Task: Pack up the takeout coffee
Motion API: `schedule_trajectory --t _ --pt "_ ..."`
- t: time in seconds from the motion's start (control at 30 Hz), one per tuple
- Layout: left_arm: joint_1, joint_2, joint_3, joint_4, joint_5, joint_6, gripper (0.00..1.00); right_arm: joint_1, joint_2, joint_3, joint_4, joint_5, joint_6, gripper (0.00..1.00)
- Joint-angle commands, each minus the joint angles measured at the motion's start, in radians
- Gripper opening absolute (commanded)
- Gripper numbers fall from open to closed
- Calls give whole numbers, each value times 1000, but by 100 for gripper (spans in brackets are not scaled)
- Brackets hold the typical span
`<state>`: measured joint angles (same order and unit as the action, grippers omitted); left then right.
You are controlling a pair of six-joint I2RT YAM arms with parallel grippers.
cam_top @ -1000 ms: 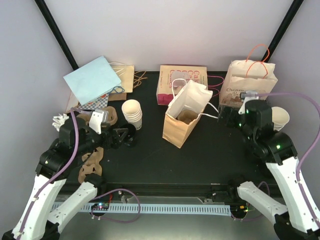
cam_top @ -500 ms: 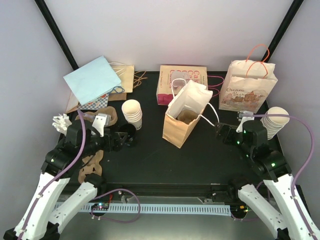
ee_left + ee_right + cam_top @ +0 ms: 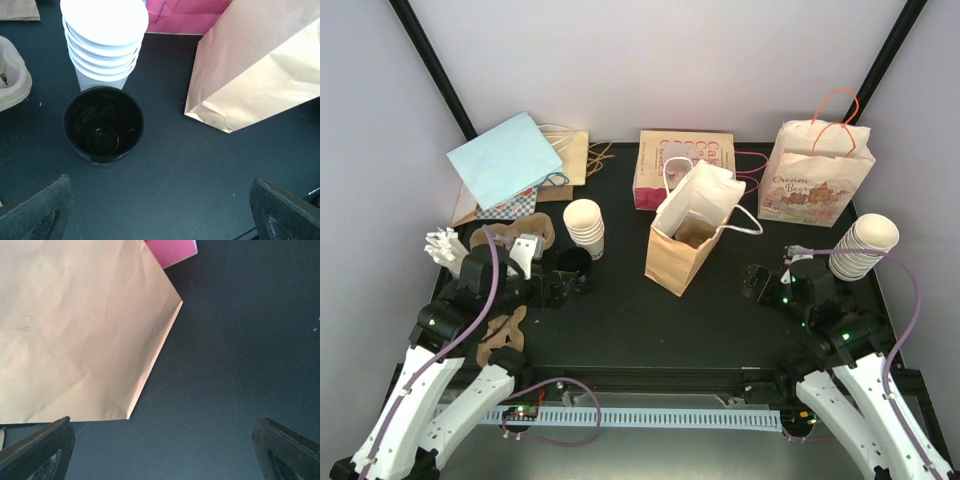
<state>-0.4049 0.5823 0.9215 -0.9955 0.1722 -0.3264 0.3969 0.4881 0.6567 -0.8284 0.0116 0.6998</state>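
Item: takeout coffee, which we see as a round open black cup, upright on the black table, touching the stack of cream cups, near the brown paper bag. Left gripper and right gripper: both spread wide, empty.

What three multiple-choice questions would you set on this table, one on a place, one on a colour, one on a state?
1. Where does the brown paper bag stand?
A. in front of the pink box
B. left edge
C. on cups
2. Printed bag's handle colour?
A. green
B. orange
C. black
3. Left fingers and right fingers are?
A. both shut
B. one shut
C. both open, empty
Answers: A, the box sits right behind it; B, orange loops rise above it; C, each wrist view shows an empty wide gap.
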Motion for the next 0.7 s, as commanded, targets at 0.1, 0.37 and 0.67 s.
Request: schedule_trajectory --t 0.1,0.37,0.67 --pt "6 12 -36 12 -11 -24 99 -4 26 -69 95 -92 29 100" --pt "7 16 -53 23 -7 -29 99 -4 35 -107 150 -136 20 100" --pt "7 39 -96 19 -22 -59 99 -4 105 -181 266 -252 26 100"
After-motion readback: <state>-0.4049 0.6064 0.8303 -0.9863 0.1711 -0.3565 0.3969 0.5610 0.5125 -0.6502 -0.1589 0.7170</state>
